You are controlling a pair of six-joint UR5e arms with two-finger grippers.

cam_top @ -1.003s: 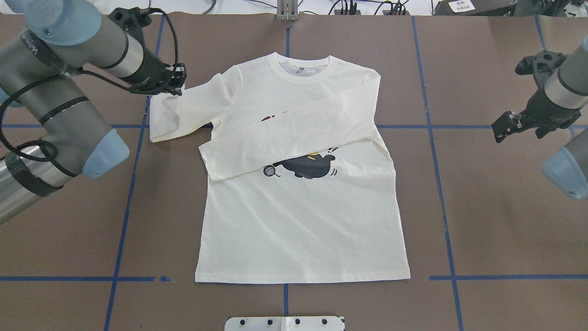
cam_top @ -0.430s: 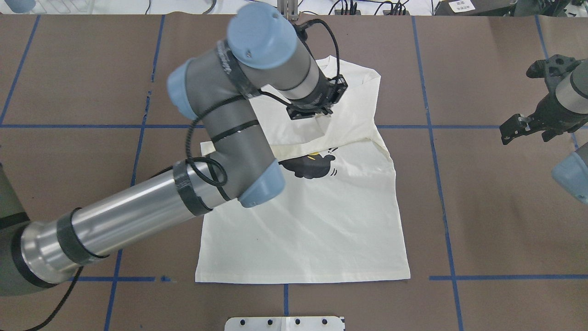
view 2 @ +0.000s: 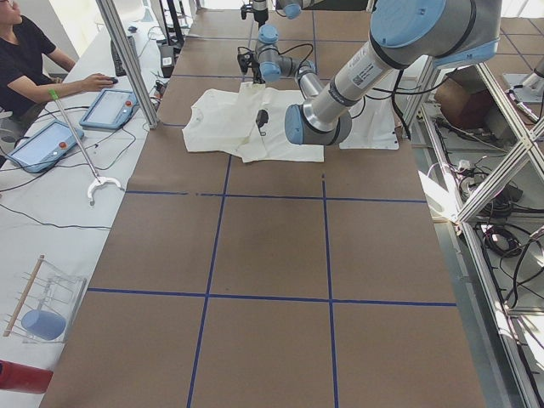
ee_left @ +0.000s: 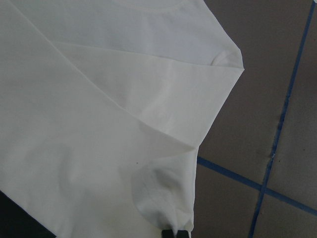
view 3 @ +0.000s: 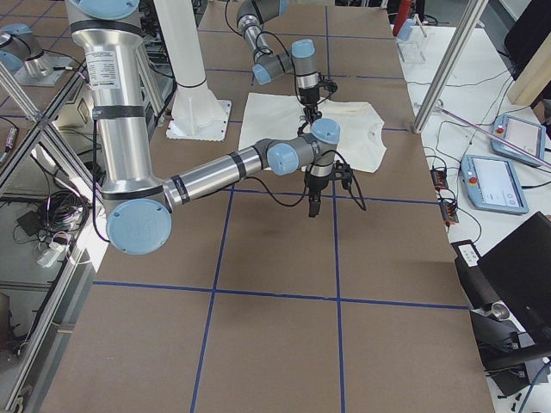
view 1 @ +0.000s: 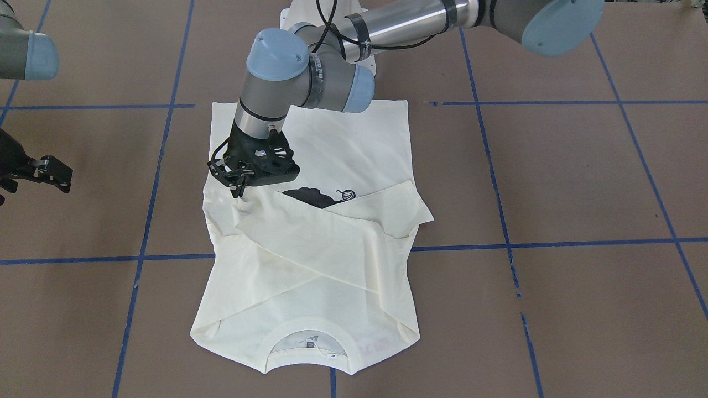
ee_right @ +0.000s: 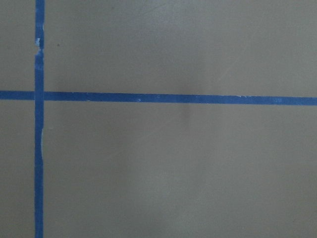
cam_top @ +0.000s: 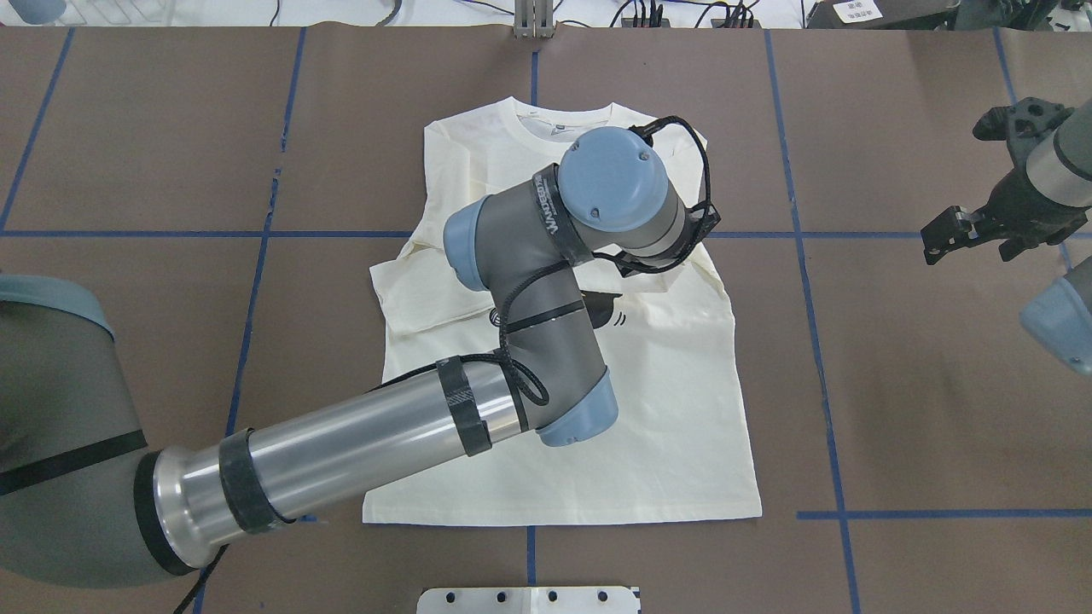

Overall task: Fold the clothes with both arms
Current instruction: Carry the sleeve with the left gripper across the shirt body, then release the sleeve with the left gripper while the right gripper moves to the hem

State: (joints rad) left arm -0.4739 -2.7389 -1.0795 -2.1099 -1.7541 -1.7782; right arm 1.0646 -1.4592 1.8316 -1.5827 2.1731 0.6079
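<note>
Left gripper (view 1: 239,190) has swung across the shirt (cam_top: 665,409), which lies flat mid-table; it dragged the sleeve (view 1: 332,221) over the other one and is still clenched on the cuff; both sleeves now crossed, release likely next; right gripper (cam_top: 945,234) well aside, spread, empty.

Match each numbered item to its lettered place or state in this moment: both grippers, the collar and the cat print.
Items:
1. left gripper
2. right gripper
3. collar
4. cat print

Places or states:
A. partly covered by a folded sleeve
B. over bare table, apart from the shirt
C. at the end of the shirt farthest from the robot
D. pinching cloth at the shirt's side edge

Pairs: 1-D, 2-B, 3-C, 4-A
</note>
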